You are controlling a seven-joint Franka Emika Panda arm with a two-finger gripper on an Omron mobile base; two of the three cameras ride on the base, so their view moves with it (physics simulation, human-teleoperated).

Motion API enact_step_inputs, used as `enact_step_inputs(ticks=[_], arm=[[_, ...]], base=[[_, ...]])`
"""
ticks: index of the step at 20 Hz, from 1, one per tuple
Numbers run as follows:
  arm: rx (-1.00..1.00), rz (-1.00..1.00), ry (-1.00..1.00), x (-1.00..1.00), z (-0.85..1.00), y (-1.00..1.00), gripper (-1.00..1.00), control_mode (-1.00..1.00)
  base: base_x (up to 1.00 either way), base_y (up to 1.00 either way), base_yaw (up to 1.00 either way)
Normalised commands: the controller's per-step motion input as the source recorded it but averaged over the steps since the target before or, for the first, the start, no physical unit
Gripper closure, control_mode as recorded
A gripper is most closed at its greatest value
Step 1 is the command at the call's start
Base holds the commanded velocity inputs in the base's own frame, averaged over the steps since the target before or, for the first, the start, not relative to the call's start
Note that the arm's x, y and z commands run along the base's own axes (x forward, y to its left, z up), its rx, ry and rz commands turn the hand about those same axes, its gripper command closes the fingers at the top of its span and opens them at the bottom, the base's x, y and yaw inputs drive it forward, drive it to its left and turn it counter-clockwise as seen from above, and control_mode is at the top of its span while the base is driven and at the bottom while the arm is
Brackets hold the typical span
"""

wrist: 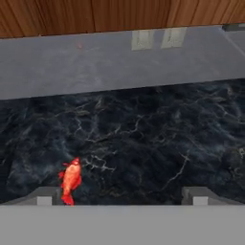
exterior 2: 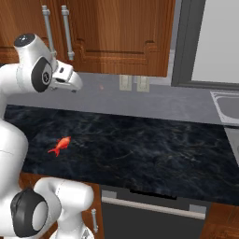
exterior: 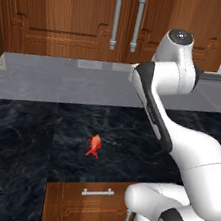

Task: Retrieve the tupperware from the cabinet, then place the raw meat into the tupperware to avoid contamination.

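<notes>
Bent at the elbow, raised well above the dark marble worktop (exterior: 23, 129), wrist aimed forward and down. End effector (wrist: 123, 194) spread wide, empty, touching nothing. Raw meat (exterior: 94, 146) flat on the worktop, beside the left fingertip (wrist: 45, 196) in the hand view. Cabinet (exterior: 72, 10) doors closed.

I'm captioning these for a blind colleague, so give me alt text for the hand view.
A small orange-red piece of raw meat lies on a black marbled counter, just beside the left of the two spread fingertips of the open claw at the bottom. Behind the counter runs a grey backsplash with two wall outlets, and brown cabinet wood crosses the top.
</notes>
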Motion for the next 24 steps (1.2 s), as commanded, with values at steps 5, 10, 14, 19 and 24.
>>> enact_step_inputs(ticks=[5,10,14,19,24], arm=[[0.06,-0.09,-0.17,0.0,0.69,0.14,-1.0,-1.0],[0.05,-0.06,-0.1,0.01,0.62,0.08,-1.0,-1.0],[-0.02,0.02,-0.1,0.2,0.27,0.02,-1.0,-1.0],[-0.04,0.08,-0.08,0.31,0.1,0.01,-1.0,-1.0],[-0.03,0.09,0.0,0.4,0.1,0.13,-1.0,-1.0]], base=[[0.0,0.0,0.0],[0.0,0.0,0.0],[0.0,0.0,0.0],[0.0,0.0,0.0],[0.0,0.0,0.0]])
